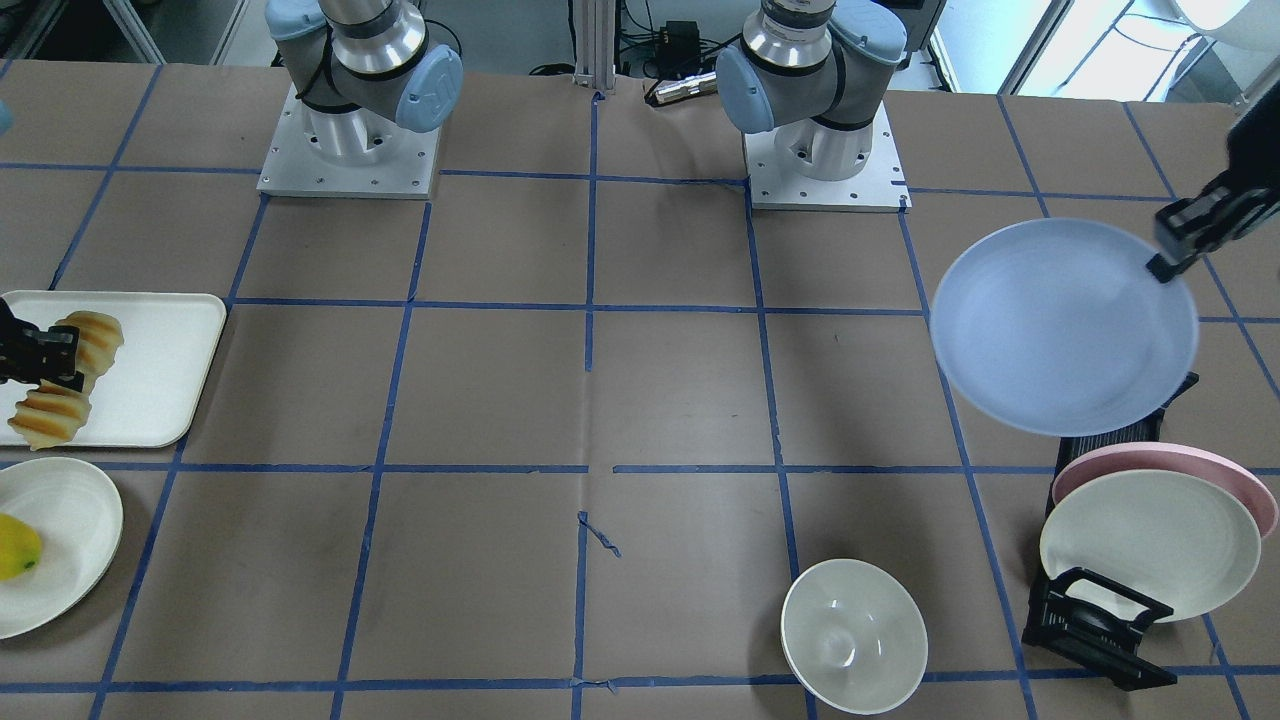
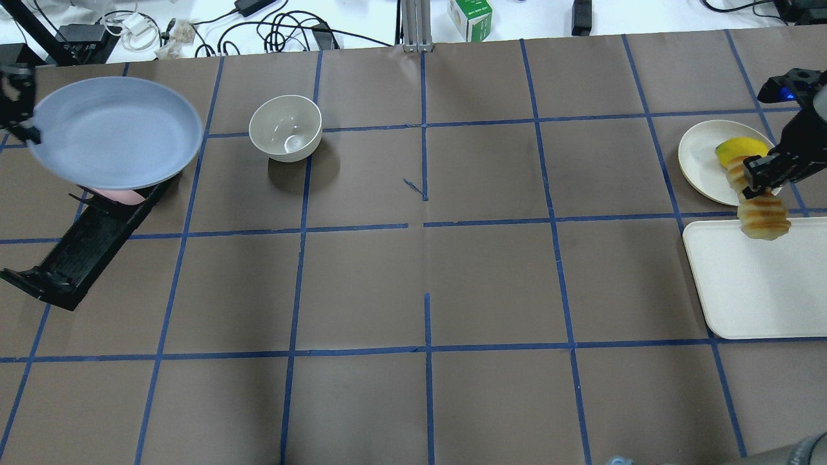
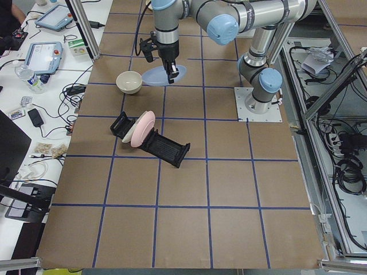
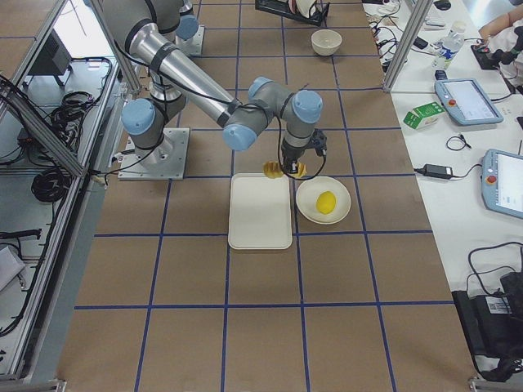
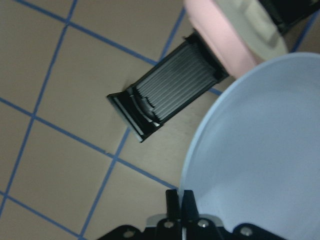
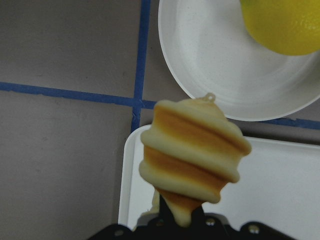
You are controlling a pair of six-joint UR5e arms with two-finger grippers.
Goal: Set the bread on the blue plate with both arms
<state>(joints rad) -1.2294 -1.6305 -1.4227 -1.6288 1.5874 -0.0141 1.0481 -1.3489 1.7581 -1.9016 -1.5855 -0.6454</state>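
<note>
The bread [image 1: 50, 415] is a ridged golden loaf. My right gripper [image 1: 42, 358] is shut on its middle and holds it above the cream tray [image 1: 160, 360]. In the overhead view the bread [image 2: 764, 216] hangs over the tray's far edge. It fills the lower middle of the right wrist view [image 6: 195, 160]. My left gripper [image 1: 1175, 250] is shut on the rim of the blue plate [image 1: 1060, 325] and holds it in the air over the black dish rack [image 2: 84, 248]. In the left wrist view the fingers [image 5: 175, 200] pinch the plate's rim [image 5: 260, 150].
A white plate [image 1: 70, 560] with a yellow fruit [image 1: 15, 545] lies beside the tray. A cream bowl [image 1: 853, 635] stands by the rack [image 1: 1095, 625], which holds a pink plate [image 1: 1180, 462] and a cream plate [image 1: 1150, 545]. Blue tape lines grid the brown table.
</note>
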